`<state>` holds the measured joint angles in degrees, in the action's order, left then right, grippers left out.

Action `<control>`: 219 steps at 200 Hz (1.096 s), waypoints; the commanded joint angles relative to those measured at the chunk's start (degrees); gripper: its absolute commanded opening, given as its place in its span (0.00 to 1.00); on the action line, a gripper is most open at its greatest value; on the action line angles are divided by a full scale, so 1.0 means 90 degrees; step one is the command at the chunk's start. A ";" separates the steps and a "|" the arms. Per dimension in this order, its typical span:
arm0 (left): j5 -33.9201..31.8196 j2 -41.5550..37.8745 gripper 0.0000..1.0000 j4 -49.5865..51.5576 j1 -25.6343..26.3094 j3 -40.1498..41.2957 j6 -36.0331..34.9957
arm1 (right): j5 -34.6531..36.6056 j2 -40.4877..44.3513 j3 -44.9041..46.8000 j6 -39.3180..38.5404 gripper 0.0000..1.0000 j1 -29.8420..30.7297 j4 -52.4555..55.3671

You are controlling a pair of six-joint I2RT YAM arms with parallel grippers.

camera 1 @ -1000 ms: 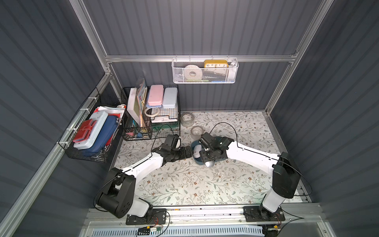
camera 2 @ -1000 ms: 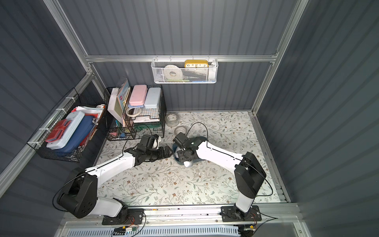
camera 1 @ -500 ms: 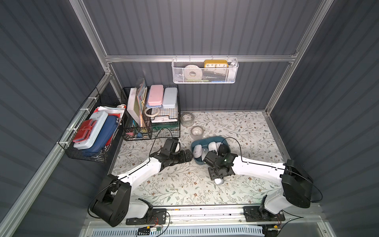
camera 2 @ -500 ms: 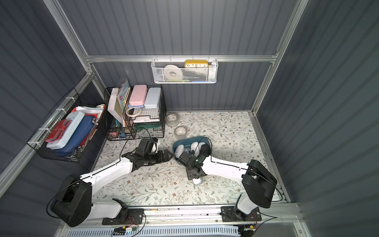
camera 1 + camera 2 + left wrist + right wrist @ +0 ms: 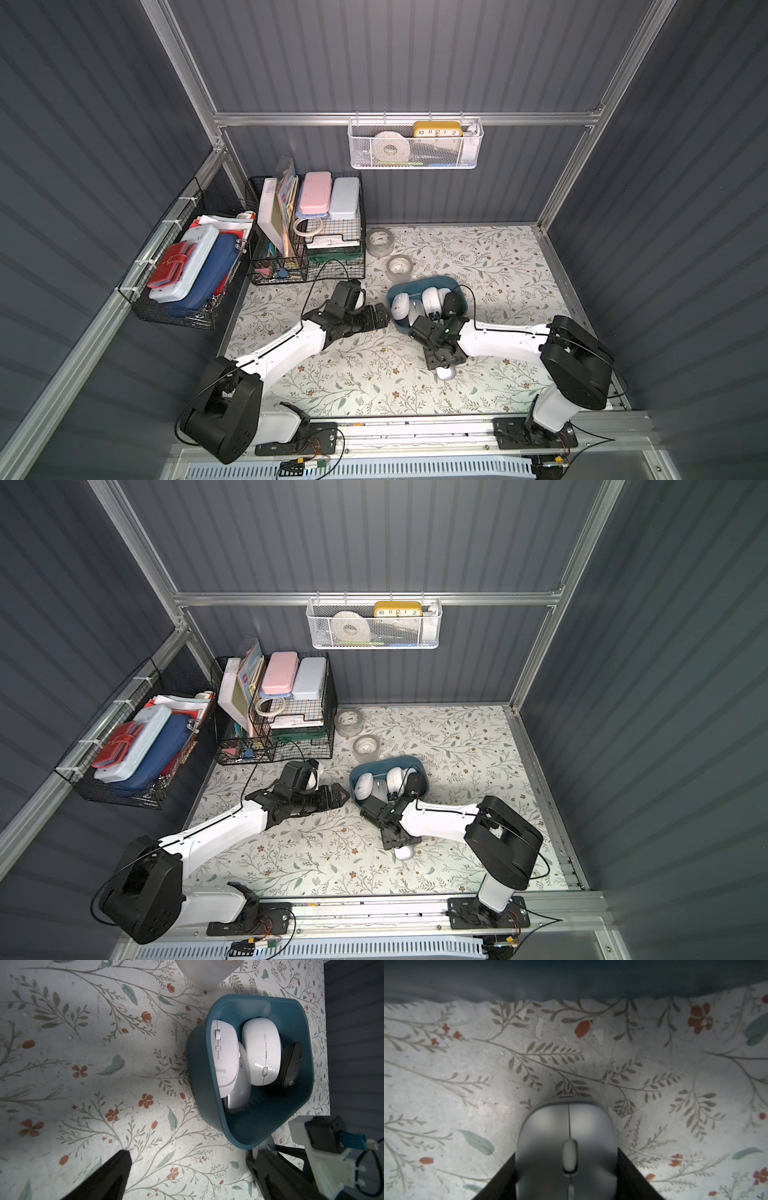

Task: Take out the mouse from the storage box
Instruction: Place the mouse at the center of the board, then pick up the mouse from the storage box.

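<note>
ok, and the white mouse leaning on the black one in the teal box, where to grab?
Probably from above, jaws across the white mouse at mid-body width. It lies tilted against the black mouse with its shell exposed, and the storage box walls block side entry.

Left gripper spread wide above the table; storage box sits just ahead, off toward one finger, holding a white mouse, a second white mouse and a black mouse outermost
</note>
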<state>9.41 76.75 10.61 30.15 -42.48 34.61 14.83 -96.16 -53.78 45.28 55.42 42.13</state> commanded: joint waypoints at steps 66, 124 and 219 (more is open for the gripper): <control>-0.0346 -0.0198 0.99 0.0595 0.0171 -0.0401 0.0051 | 0.0246 0.0344 0.0025 0.0083 0.85 0.0034 0.0044; -0.0492 0.0340 0.99 0.1440 0.0577 -0.1956 -0.0069 | 0.1025 0.2283 -0.0113 -0.0019 0.88 -0.0012 0.0945; -0.0847 0.2838 0.93 0.1897 0.1593 -0.4199 0.0133 | 0.2022 0.4140 0.0074 0.0286 0.87 -0.0188 0.1307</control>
<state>3.38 96.38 24.05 44.25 -75.55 34.65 31.16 -59.55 -54.19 47.00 53.84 53.78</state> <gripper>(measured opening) 0.942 0.869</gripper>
